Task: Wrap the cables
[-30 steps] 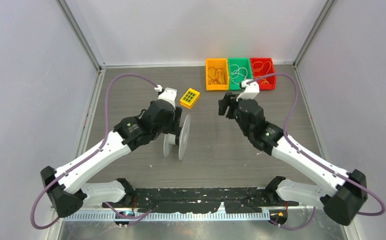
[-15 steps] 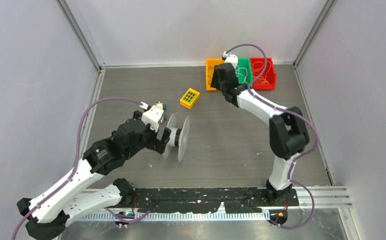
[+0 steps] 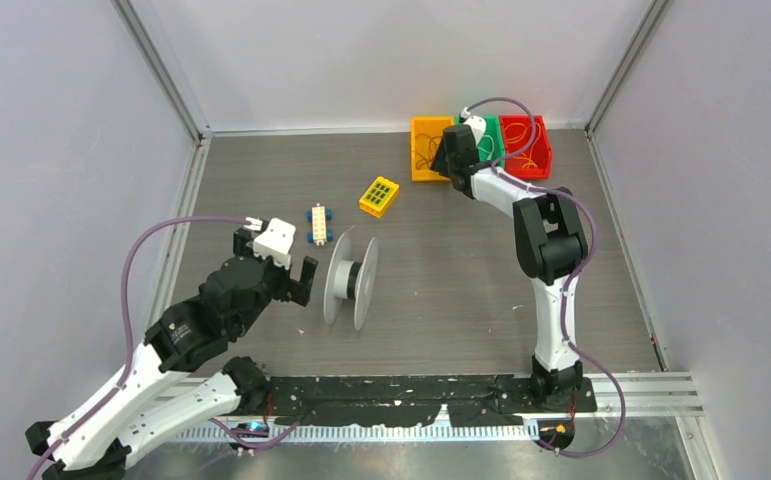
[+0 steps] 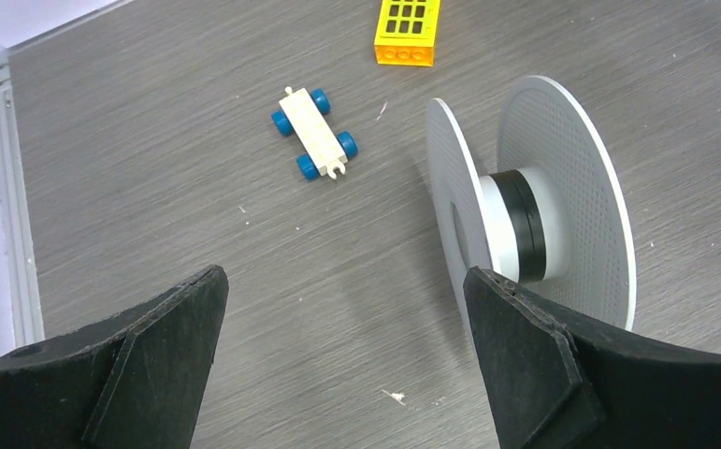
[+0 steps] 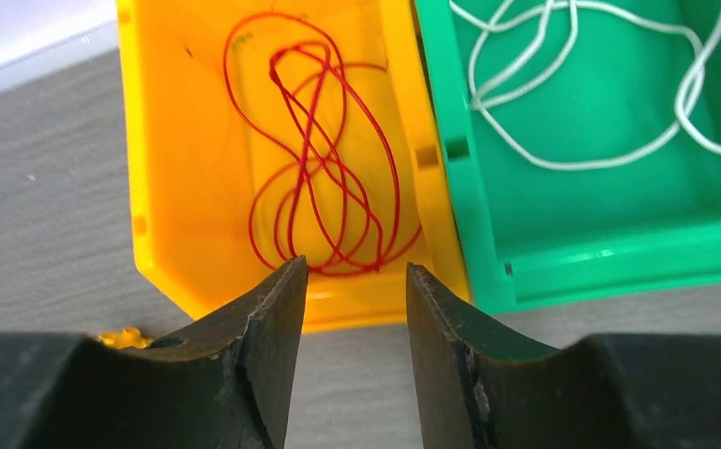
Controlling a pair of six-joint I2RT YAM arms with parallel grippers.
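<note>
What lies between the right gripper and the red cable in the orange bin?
Nothing: in the right wrist view the cable shows straight through the open jaws of the right gripper, inside the bin.

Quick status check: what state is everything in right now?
left gripper: open, empty
right gripper: open, empty, at the orange bin
spool: standing on its rims, no red cable wound on it
red cable: loose tangle in the orange bin
white wire: loose in the green bin

Yellow brick (image 3: 379, 195) near blue-wheeled white block (image 3: 317, 223); green bin (image 5: 618, 234) beside red bin (image 3: 531, 155).
</note>
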